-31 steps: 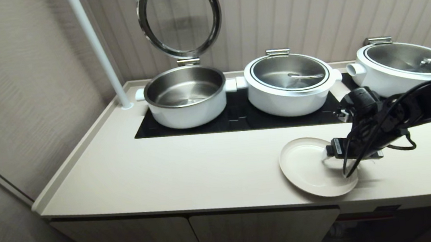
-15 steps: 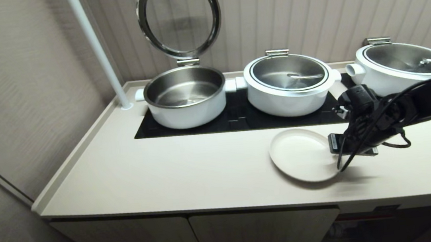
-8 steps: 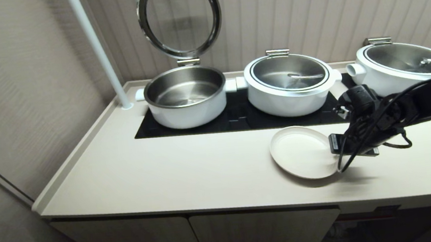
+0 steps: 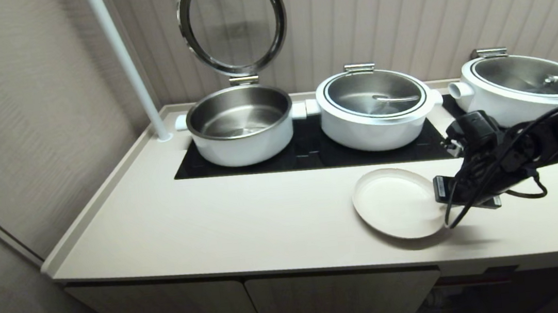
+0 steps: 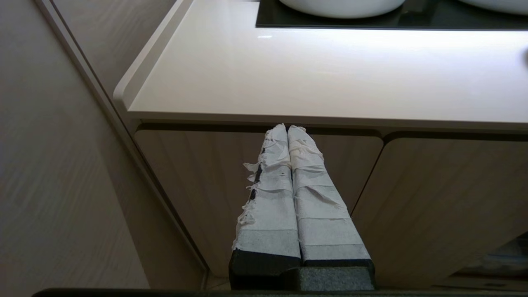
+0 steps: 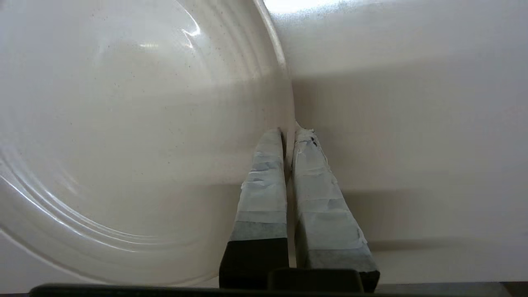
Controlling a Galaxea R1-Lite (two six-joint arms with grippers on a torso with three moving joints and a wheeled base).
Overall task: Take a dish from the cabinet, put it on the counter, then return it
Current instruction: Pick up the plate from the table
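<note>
- Head view: the plain round cream-white dish (image 4: 395,202) sits over the smooth pale beige counter (image 4: 244,222), near its front edge and just in front of the inset black glass panel (image 4: 310,153). The right tool (image 4: 441,192) reaches in from the right and meets the dish at its right rim. Three white pots stand in a row at the back of the counter: the open steel-lined pot (image 4: 240,125) with its round glass lid (image 4: 233,22) raised upright, the middle pot (image 4: 375,107) and the right pot (image 4: 523,84) (both with lids down). A white pole (image 4: 126,63) rises from the counter's back left corner. Below the counter edge are the beige wood-grain cabinet doors (image 4: 284,306).
- Left wrist view: the left tool (image 5: 287,132) hangs low in front of the cabinet doors (image 5: 433,198), below the counter's edge (image 5: 288,74); its two tape-wrapped fingers (image 5: 272,194) are pressed together with nothing between them.
- Right wrist view: the right tool (image 6: 288,134) has its taped fingers (image 6: 264,185) pinched on the thin rim of the dish (image 6: 136,136), one finger on each face of the rim. The counter (image 6: 412,123) lies beyond.
</note>
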